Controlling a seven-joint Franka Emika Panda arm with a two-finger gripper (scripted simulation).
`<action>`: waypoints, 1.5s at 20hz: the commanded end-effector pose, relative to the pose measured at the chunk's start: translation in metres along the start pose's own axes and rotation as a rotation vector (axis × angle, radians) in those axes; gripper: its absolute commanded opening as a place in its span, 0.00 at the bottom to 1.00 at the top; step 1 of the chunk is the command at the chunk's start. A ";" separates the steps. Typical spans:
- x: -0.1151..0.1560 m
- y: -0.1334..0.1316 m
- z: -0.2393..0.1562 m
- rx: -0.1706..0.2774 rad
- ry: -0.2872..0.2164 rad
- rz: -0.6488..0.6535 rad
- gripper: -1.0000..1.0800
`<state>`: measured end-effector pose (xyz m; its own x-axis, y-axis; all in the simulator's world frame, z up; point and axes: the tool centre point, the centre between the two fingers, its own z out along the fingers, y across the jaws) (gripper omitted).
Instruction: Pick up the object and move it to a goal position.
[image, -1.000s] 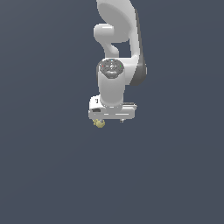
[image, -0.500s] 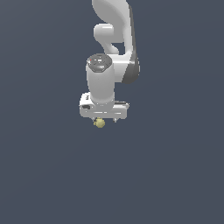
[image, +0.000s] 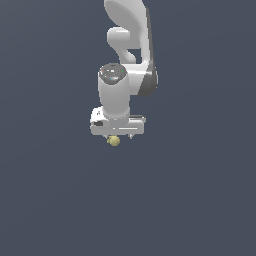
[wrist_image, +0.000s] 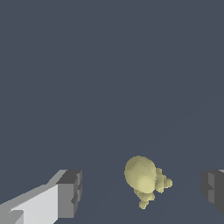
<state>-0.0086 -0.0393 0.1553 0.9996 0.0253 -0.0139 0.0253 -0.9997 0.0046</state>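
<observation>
While the exterior view shows little beyond a flat dark ground, it does place the gripper (image: 118, 136) directly over the object (image: 114, 141), a small pale yellow ball that peeks out just under the white hand, slightly toward the exterior view's left of its middle. Whether the ball rests on the ground or hangs above it cannot be told from this view, and no goal marker shows anywhere. Turning to the wrist view, the two fingers (wrist_image: 69, 194) stand wide apart with the lumpy object (wrist_image: 143, 178) between them, touching neither pad and lying nearer the far finger than the near one. So the hand is released and empty, and the step in hand looks like the approach just before the grasp. The next move probably calls for a small sideways correction to centre the ball, a short descent if needed, then closing the fingers gently so the ball does not roll out.
</observation>
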 end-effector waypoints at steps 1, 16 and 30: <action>-0.003 0.002 0.004 0.000 0.000 -0.035 0.96; -0.032 0.021 0.037 -0.001 0.006 -0.377 0.96; -0.058 0.032 0.061 -0.001 0.013 -0.656 0.96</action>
<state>-0.0651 -0.0722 0.0972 0.7906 0.6124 -0.0027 0.6124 -0.7906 -0.0002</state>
